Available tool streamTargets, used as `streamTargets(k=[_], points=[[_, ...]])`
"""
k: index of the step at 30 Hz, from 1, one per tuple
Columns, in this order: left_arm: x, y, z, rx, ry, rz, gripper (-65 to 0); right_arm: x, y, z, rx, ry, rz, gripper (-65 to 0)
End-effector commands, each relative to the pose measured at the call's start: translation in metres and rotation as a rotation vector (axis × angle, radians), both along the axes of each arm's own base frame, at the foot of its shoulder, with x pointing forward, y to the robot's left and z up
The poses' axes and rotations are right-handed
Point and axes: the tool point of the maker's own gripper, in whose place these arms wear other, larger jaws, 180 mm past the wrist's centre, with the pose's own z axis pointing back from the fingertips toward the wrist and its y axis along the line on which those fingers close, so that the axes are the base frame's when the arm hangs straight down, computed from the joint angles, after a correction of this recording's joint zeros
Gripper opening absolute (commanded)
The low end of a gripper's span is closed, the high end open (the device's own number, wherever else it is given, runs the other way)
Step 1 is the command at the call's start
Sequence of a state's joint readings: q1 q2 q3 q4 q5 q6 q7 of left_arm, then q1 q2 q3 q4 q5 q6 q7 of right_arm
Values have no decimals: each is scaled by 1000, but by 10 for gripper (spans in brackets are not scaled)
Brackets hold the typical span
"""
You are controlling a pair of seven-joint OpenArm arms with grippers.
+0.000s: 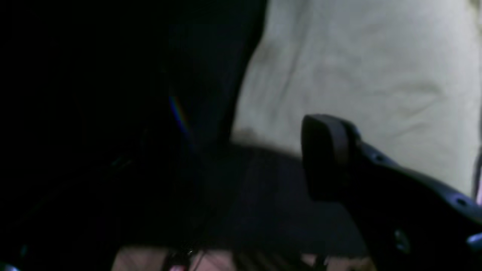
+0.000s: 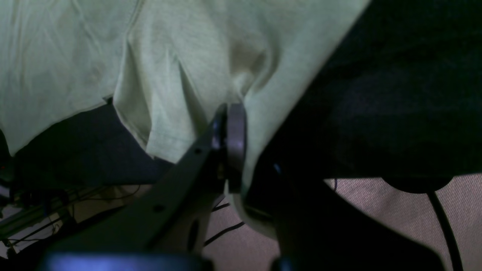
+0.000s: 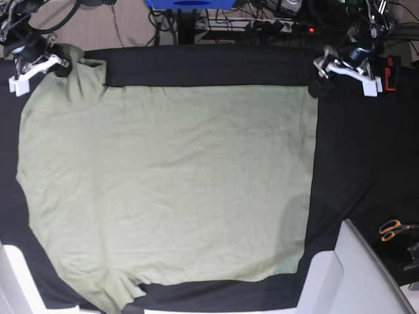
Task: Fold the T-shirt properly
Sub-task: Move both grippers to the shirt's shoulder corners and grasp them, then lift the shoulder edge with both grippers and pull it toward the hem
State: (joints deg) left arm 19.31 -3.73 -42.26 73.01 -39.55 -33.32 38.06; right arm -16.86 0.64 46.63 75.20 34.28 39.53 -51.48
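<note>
The pale green T-shirt (image 3: 170, 183) lies spread flat on the black table cloth (image 3: 366, 163). My right gripper (image 3: 62, 65) is at the shirt's far left corner. In the right wrist view its jaws (image 2: 229, 143) are shut on a bunched fold of the T-shirt (image 2: 75, 56). My left gripper (image 3: 319, 78) stands at the shirt's far right corner. In the left wrist view one dark finger (image 1: 327, 158) hovers over the cloth beside the T-shirt's edge (image 1: 357, 67). The other finger is a dark blur far to the left, so the jaws stand wide apart with nothing pinched.
Orange-handled scissors (image 3: 393, 229) lie on the cloth at the right. White robot parts (image 3: 353, 275) rise at the near right and another white part (image 3: 13, 281) at the near left. Cables and equipment (image 3: 262, 23) crowd the floor beyond the table's far edge.
</note>
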Motion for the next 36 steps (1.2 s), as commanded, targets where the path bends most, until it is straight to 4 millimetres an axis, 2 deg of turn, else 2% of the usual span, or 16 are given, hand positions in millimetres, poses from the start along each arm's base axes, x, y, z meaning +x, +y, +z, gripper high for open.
streamTargets(k=[1,5,7,13,22,24,26,29,34,36], points=[[-5,2,-6,2,35,-7,-178,6,-7,7,-17,-31,1,-648],[-1,-6,-13,-32,42,-1,-229,6,-7,7,-17,-31,1,-648],[3,-22,-16,-47,47,-49,-245,6,-7,7,-17,-31,1,-648],[4,-52,-22,-89,53,-97,-247,6,-7,7,-17,-31,1,-648],[6,-53,-22,-92,50,-92,-260,5,-7,7,-18,-29,2,-648],[9,-54,-21,-93,44,-95,-327,5,-7,7,-18,-29,3,-648],[15,-56,-21,-98,37,-98,-441,5,-7,7,-18,-28,4,-648],[14,-57,-25,-111,47,-93,-650,7,-10,8,-26,-31,6,-648],[12,-56,-25,-109,52,-89,-650,7,-13,10,-34,-27,15,-648],[15,-53,-18,-90,33,-93,-650,12,-12,17,-55,-36,48,-648]])
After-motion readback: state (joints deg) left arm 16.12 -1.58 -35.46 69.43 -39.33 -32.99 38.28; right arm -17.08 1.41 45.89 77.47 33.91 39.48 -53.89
